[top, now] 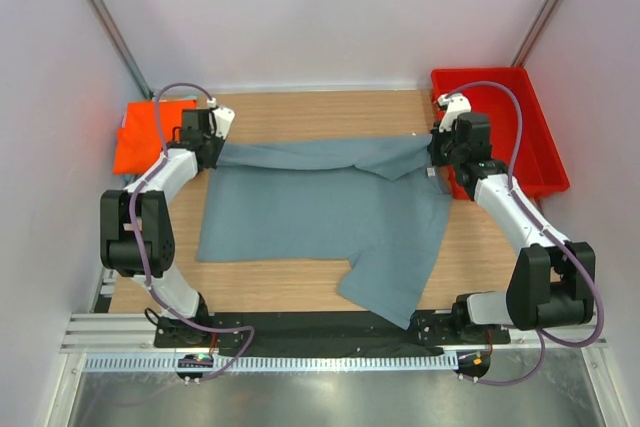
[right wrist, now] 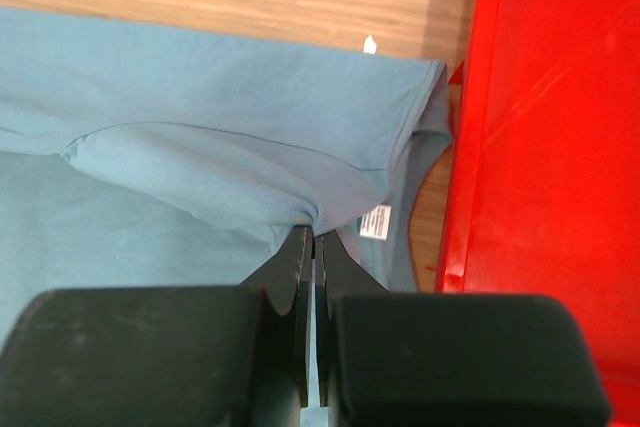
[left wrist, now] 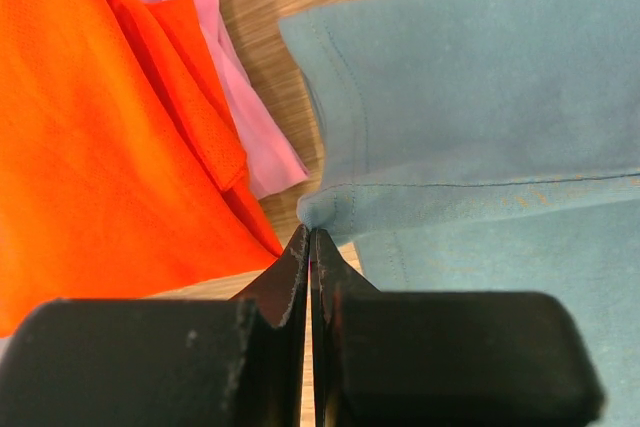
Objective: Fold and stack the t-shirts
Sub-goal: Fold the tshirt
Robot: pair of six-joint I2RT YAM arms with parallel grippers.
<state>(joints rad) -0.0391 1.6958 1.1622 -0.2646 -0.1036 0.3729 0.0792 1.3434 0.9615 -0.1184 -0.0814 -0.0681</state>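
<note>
The grey-blue t-shirt [top: 320,207] lies spread over the middle of the table, its far edge lifted into a taut band between my two grippers. My left gripper [top: 213,154] is shut on the shirt's left far corner [left wrist: 330,202]. My right gripper [top: 436,154] is shut on a bunched fold of the shirt [right wrist: 300,202] beside the white neck label [right wrist: 376,220]. The orange t-shirt [top: 140,135] lies at the far left, filling the left of the left wrist view [left wrist: 90,137]. The pink t-shirt [left wrist: 215,47] shows from under the orange one.
A red plastic bin [top: 525,132] stands at the far right, close to my right gripper, and also shows in the right wrist view [right wrist: 550,117]. One sleeve of the grey-blue shirt [top: 395,292] hangs toward the near table edge. White walls enclose the table.
</note>
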